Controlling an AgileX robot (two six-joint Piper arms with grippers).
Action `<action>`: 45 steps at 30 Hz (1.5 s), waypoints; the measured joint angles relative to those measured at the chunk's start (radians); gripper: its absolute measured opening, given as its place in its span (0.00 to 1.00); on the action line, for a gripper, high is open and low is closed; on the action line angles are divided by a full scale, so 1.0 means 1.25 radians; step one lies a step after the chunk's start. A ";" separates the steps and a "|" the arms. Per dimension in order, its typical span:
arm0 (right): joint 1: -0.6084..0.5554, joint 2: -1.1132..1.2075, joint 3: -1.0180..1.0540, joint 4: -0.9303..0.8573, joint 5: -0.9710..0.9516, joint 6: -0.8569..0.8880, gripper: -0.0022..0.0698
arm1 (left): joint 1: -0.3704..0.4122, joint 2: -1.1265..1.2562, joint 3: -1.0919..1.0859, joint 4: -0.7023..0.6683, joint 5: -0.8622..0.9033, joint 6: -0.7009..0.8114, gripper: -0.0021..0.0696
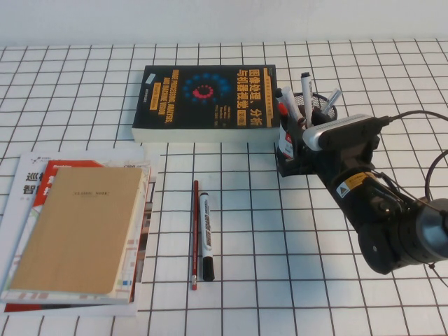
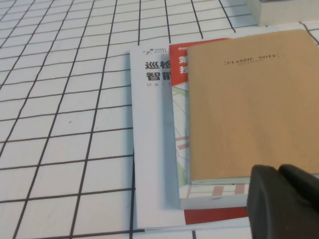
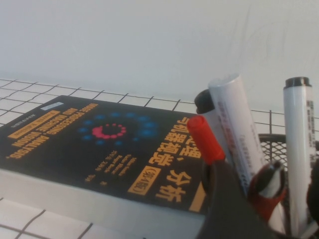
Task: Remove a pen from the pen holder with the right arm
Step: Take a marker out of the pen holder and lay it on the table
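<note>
Pen holder [image 1: 325, 108] stands at 3 o'clock of the dark book [image 1: 206, 101] on the worktop [image 1: 280, 266], pens [image 1: 306, 87] upright inside. Right gripper [image 1: 294, 147] sits at the holder's 7 o'clock side, fingers spread about the pens. Left gripper [image 2: 279, 174] hovers off the near side of the tan notebook [image 2: 249, 99], fingers pressed together.

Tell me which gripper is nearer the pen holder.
Right. The right gripper sits at the pen holder, open around its pens; the left gripper is by the brown notebook, across the table.
</note>
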 joint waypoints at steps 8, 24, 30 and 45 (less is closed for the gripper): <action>0.000 0.000 0.000 0.000 0.012 0.000 0.47 | 0.000 0.000 0.000 0.000 0.000 0.000 0.02; 0.000 0.004 -0.058 0.007 0.090 0.000 0.46 | 0.000 0.000 0.000 0.000 0.000 0.000 0.02; 0.000 0.006 -0.061 0.013 0.090 0.000 0.37 | 0.000 0.000 0.000 0.000 0.000 0.000 0.02; -0.004 0.008 -0.061 0.027 0.086 -0.002 0.11 | 0.000 0.000 0.000 0.000 0.000 0.000 0.02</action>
